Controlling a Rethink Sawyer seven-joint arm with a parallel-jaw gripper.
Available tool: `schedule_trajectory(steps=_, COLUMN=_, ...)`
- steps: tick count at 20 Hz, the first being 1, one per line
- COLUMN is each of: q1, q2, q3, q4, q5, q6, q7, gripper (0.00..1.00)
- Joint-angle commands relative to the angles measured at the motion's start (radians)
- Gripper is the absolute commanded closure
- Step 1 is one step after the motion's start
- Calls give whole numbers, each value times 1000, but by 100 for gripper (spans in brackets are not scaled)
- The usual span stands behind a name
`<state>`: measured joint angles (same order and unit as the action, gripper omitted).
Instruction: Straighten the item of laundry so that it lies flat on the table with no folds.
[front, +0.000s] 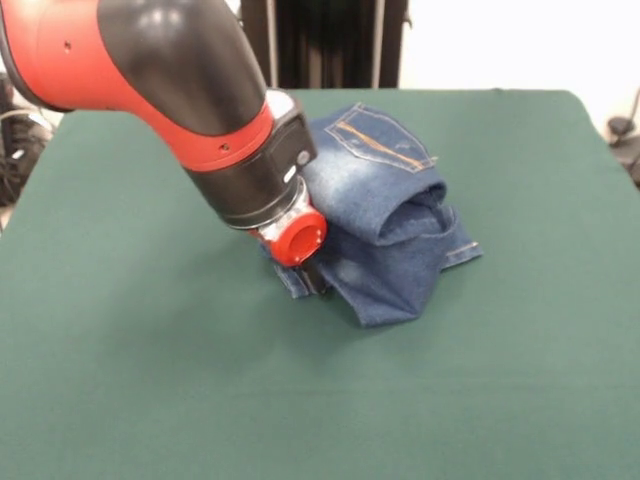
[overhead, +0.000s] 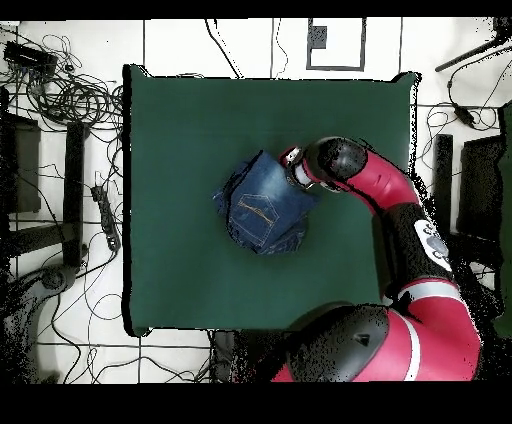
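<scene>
Green felt worktop (front: 150, 380) carries small denim jeans (front: 395, 215), bunched mid-table. Robot hand (front: 312, 278) presses their edge; its grip is hidden. Soft, light cloth; a hem seems the best hold.

Denim jeans on a felt-covered table, under a plastic-shelled robot arm.
The jeans (front: 385, 225) are faded, woven blue denim; the table (front: 150, 370) is matt green felt; the arm (front: 170, 70) is glossy red-and-black plastic.

The arm (front: 180, 90) reaches low, wrist tilted down; jaws hidden.
</scene>
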<state>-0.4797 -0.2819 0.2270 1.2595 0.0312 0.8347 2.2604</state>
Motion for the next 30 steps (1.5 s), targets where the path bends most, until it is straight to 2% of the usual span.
schedule_trajectory(steps=1, q1=57, q2=13, q3=63, q4=6, q5=1, q6=1, q7=9, gripper=0)
schedule_trajectory(steps=5, q1=41, q2=48, q3=58, q4=39, q5=-1, q6=-88, q7=33, gripper=0)
schedule_trajectory(steps=6, q1=27, q2=50, q3=76, q4=44, q5=-14, q6=-79, q7=-22, gripper=0)
schedule_trajectory(steps=7, q1=13, q2=52, q3=95, q4=49, q5=-28, q6=-69, q7=-77, gripper=100)
schedule_trajectory(steps=10, q1=-10, q2=64, q3=134, q4=39, q5=-72, q6=-35, q7=-214, gripper=100)
schedule_trajectory(steps=11, q1=-15, q2=65, q3=139, q4=44, q5=-75, q6=-35, q7=-215, gripper=100)
schedule_trajectory(steps=15, q1=-26, q2=63, q3=153, q4=64, q5=-103, q6=-80, q7=-200, gripper=100)
schedule_trajectory(steps=19, q1=-17, q2=39, q3=136, q4=74, q5=-115, q6=-128, q7=-129, gripper=100)
schedule_trajectory(steps=25, q1=40, q2=-30, q3=50, q4=5, q5=-157, q6=-148, q7=-43, gripper=100)
schedule_trajectory(steps=28, q1=74, q2=-46, q3=3, q4=-84, q5=-212, q6=-136, q7=-55, gripper=100)
schedule_trajectory(steps=30, q1=85, q2=-47, q3=-12, q4=-109, q5=-226, q6=-135, q7=-37, gripper=100)
